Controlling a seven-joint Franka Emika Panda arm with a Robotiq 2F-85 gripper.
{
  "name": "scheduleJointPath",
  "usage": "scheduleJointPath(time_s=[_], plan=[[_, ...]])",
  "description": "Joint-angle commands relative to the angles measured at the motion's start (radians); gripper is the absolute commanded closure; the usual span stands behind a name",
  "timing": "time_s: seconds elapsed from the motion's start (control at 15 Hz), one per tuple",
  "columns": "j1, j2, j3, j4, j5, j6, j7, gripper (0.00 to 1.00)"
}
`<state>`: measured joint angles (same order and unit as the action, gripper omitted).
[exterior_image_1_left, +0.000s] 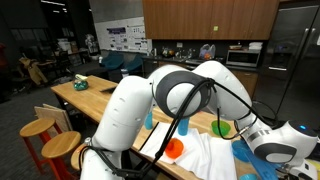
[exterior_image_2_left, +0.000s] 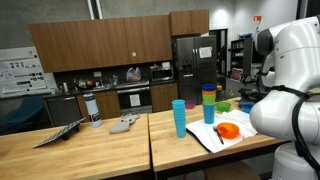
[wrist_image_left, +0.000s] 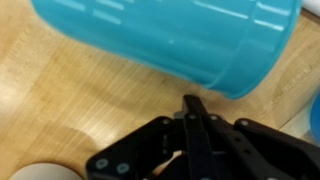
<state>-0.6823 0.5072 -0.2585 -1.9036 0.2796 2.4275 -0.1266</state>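
Wrist view, nearest first. The hand enters from the bottom edge, its two dark fingers pressed together to one point with nothing between them. We note it as fully closed and empty.

Just past the fingertips is the ribbed wall of the blue cup, rim toward the right. Tips and cup are very close, but we cannot tell whether they touch. The cup fills the top of the view, and we can tell it is tipped on its side.

Under both is the wooden table; which edge the cup sits by does not show. A pale round thing at the view's lower left is too cropped to name.

In an exterior view the arm is arched out across the table. The big elbow joint is raised in front and the forearm slopes down to a wrist low over the table. A white cloth and an orange bowl lie beside it.

Farther off, in an exterior view, a tall blue tumbler stands near the table's middle. A stack of coloured cups is just beyond it, and wooden cabinets line the far wall.
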Motion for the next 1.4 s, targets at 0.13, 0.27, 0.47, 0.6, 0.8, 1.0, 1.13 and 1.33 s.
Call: scheduleJointPath(time_s=[0.13,0.27,0.47,0.6,0.8,1.0,1.13,1.33], plan=[[0.014,-0.005,-0.005,0.004,-0.012,0.017,0.023,1.00],[0.023,-0.007,-0.004,0.001,-0.015,0.023,0.029,1.00],[0.054,-0.025,-0.027,-0.032,-0.040,0.086,0.065,0.74],[0.035,0.001,-0.008,-0.003,-0.020,0.068,0.041,0.89],[0.042,-0.004,-0.012,-0.011,-0.021,0.075,0.046,0.49],[0.047,-0.030,-0.020,-0.006,-0.031,0.053,0.053,0.43],[0.066,-0.063,-0.036,-0.023,-0.050,0.069,0.072,0.31],[0.119,-0.117,-0.077,-0.060,-0.116,0.127,0.124,0.12]])
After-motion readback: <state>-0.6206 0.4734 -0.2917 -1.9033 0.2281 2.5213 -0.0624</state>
